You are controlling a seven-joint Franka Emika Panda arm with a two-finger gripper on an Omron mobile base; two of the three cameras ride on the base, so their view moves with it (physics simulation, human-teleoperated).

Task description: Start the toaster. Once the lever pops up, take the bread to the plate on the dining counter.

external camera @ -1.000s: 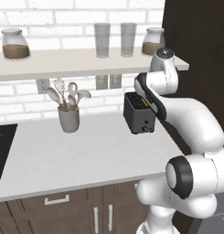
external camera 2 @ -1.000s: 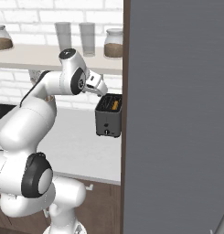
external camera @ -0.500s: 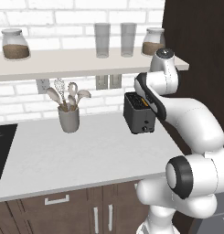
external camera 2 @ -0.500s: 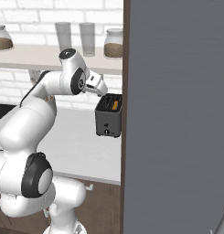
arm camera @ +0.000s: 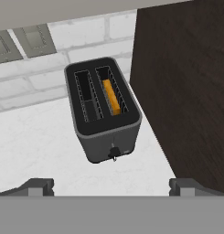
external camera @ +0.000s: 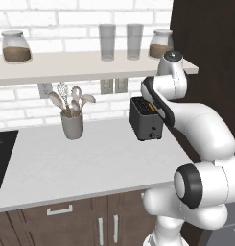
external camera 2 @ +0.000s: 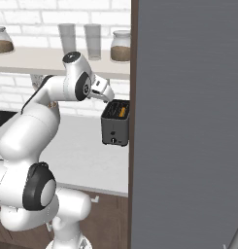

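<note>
Toaster seen on white worktop, beside dark cabinet side. Bread seated in toaster's right slot. Gripper held above toaster, jaws fully spread, nothing grasped.

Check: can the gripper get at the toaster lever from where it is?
Probably yes. Gripper is open above the toaster, lever faces it unobstructed; the dark cabinet stands close alongside.
</note>
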